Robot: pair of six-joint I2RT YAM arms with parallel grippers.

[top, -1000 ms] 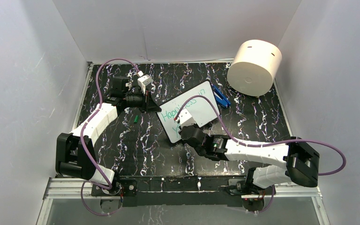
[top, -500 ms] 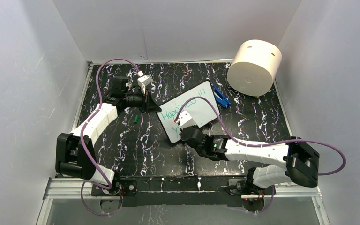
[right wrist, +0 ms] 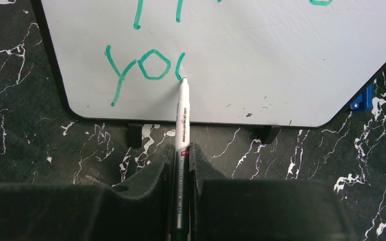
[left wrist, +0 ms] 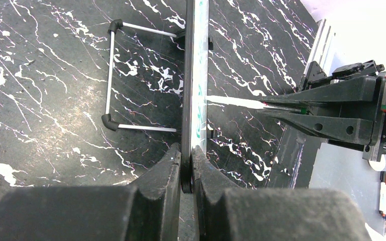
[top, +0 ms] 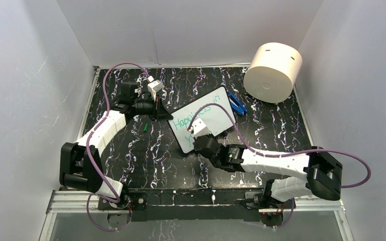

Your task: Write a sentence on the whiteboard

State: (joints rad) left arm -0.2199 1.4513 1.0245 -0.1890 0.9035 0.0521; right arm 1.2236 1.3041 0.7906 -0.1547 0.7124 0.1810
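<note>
The whiteboard [top: 216, 111] stands tilted on the black marbled table. It shows edge-on in the left wrist view [left wrist: 195, 75] and face-on in the right wrist view [right wrist: 261, 55]. The teal sentence [top: 196, 116] has "Happiness in" on the first line. The second line [right wrist: 140, 70] reads "yo" plus a started stroke. My left gripper [top: 170, 116] [left wrist: 187, 160] is shut on the board's left edge. My right gripper [top: 197, 131] [right wrist: 182, 150] is shut on a white marker [right wrist: 182, 120], whose tip touches the board at the started stroke.
A big cream cylinder [top: 273, 72] lies at the back right. A blue object [top: 236, 104] sits at the board's right corner. A small green cap [top: 145, 127] lies left of the board. A wire stand [left wrist: 111, 75] props the board from behind. White walls enclose the table.
The right gripper with the marker has shifted very slightly along the board's second line. The left arm and the board have not moved.
</note>
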